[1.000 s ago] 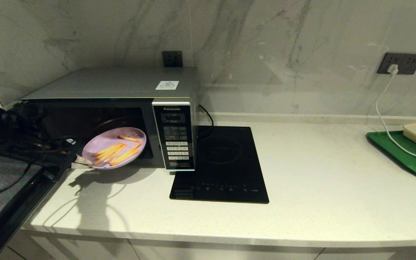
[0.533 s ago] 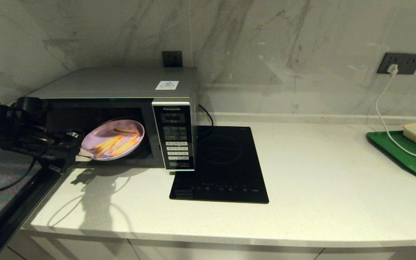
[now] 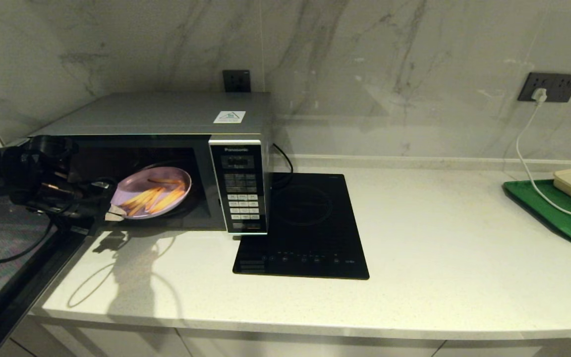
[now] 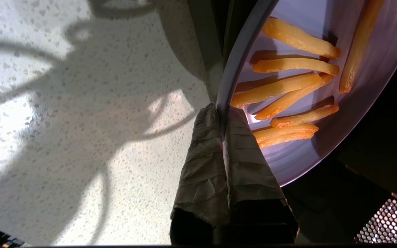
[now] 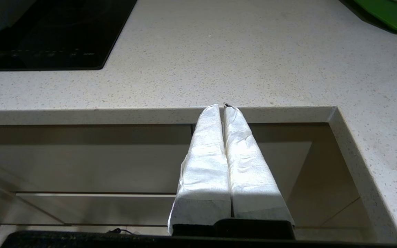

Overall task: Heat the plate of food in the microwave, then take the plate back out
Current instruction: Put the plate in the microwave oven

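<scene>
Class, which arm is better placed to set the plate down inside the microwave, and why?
Left. The left gripper grips the plate of food at the microwave opening; the right gripper is parked.

Lilac plate of orange-yellow fries [image 3: 150, 197] tilted inside the open silver Panasonic microwave [image 3: 166, 119] on the counter's left

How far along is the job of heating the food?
Done: the microwave stands open. In hand: the left gripper pinches the rim of the plate of fries, which sits in the opening. Left: release it, shut the door, heat, and take it out.
</scene>
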Robot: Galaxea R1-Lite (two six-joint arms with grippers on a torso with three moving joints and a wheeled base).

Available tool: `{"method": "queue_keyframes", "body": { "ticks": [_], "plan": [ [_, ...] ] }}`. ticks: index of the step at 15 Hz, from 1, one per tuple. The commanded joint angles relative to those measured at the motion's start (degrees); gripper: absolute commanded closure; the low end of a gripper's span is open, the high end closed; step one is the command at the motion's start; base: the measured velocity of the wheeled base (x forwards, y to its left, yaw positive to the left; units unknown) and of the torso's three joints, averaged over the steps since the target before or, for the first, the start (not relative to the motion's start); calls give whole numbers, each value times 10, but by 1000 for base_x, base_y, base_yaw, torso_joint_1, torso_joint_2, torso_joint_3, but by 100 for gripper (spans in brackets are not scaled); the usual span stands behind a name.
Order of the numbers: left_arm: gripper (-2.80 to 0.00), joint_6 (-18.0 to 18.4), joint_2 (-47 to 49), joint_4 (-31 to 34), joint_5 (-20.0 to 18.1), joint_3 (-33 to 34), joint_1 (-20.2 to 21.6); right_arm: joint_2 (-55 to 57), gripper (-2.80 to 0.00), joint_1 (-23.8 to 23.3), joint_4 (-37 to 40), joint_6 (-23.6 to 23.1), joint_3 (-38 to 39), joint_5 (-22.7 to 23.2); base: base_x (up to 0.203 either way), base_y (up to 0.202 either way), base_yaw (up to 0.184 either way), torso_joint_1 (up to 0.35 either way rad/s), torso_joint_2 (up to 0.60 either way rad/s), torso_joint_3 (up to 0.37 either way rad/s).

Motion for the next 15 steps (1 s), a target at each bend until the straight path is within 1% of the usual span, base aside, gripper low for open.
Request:
{"method": "queue_keyframes", "body": {
  "ticks": [1, 3, 4, 6, 7, 9, 15],
  "plan": [
    [0, -13, 9, -5, 0, -11, -2, 0, 0, 0, 0, 1, 0, 0, 0, 0, 0, 0, 0, 0],
    [0, -32, 19, -5, 2, -25, -3, 0, 0, 0, 0, 0, 0, 0, 0, 0, 0, 0, 0, 0],
    [0, -33, 24, -6, 5, -27, -7, 0, 0, 0, 0, 1, 0, 0, 0, 0, 0, 0, 0, 0],
    [0, -35, 29, -6, 26, -32, -17, 0, 0, 0, 0, 1, 0, 0, 0, 0, 0, 0, 0, 0],
    [0, -35, 29, -6, 29, -34, -23, 0, 0, 0, 0, 1, 0, 0, 0, 0, 0, 0, 0, 0],
    [0, -35, 29, -10, 28, -42, -23, 0, 0, 0, 0, 1, 0, 0, 0, 0, 0, 0, 0, 0],
    [0, -37, 35, -26, 27, -39, -26, 0, 0, 0, 0, 1, 0, 0, 0, 0, 0, 0, 0, 0]
  ]
}}
